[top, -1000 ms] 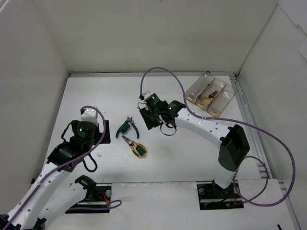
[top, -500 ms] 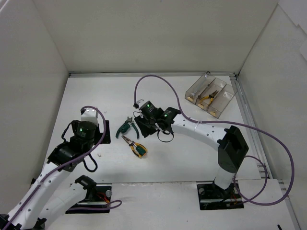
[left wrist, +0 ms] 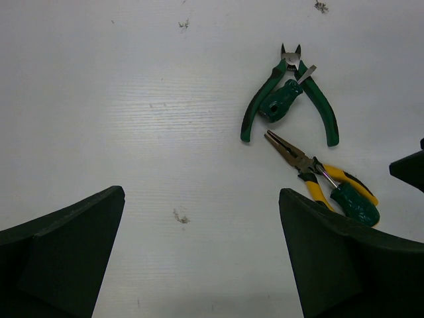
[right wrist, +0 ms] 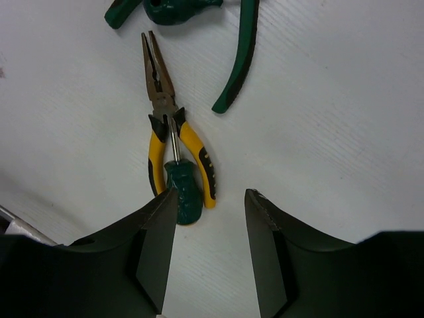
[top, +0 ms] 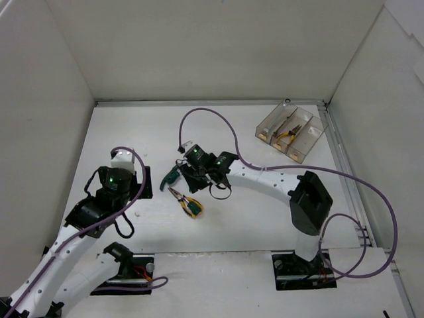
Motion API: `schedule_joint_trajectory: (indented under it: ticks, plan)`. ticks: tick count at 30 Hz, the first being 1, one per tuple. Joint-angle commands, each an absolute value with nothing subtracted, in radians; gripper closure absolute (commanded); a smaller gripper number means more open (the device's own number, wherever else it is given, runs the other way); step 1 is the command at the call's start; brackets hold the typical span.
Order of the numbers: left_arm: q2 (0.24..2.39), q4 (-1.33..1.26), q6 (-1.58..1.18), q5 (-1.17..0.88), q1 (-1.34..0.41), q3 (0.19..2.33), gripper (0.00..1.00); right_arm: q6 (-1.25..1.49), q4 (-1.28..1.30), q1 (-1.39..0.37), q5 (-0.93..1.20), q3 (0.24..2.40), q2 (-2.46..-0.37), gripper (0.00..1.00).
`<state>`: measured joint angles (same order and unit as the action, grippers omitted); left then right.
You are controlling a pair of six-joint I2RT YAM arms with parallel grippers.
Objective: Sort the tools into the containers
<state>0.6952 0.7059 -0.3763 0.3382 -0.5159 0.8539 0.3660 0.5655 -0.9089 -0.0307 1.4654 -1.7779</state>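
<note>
Green-handled pliers (left wrist: 265, 99) lie spread on the white table with a stubby green screwdriver (left wrist: 279, 105) lying on them. Just below lie yellow-handled long-nose pliers (right wrist: 161, 112), a second green screwdriver (right wrist: 180, 189) between their handles. My right gripper (right wrist: 211, 195) hovers open just short of that handle, with nothing between its fingers. From above, my right gripper (top: 182, 173) partly covers the green pliers (top: 169, 177), with the yellow pliers (top: 187, 202) in front. My left gripper (left wrist: 202, 199) is wide open over bare table, left of the tools. The clear tray (top: 306, 142) stands at the back right.
The tray holds tools, among them a yellow-handled one (top: 286, 134). White walls close in the table on three sides. The right arm's purple cable (top: 218, 112) loops over the table's middle. The right gripper's dark edge (left wrist: 411, 169) shows at the left wrist view's right border.
My right arm has swung left from the middle of the table until its gripper is over the tools. The left arm and the tools have not moved.
</note>
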Motion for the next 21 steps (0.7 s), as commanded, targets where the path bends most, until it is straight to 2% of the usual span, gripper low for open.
schedule_joint_trajectory:
  ticks: [1,8,21]
  plan:
    - [0.699,0.667,-0.380,0.351,-0.509,0.867,0.00,0.422,0.511,-0.905,-0.086,1.546,-1.827,0.58]
    - [0.703,0.667,-0.377,0.350,-0.509,0.868,0.00,0.452,0.509,-0.902,-0.120,1.683,-1.988,0.58]
    - [0.695,0.670,-0.383,0.359,-0.509,0.867,0.00,0.544,0.509,-0.885,-0.179,1.764,-2.181,0.58]
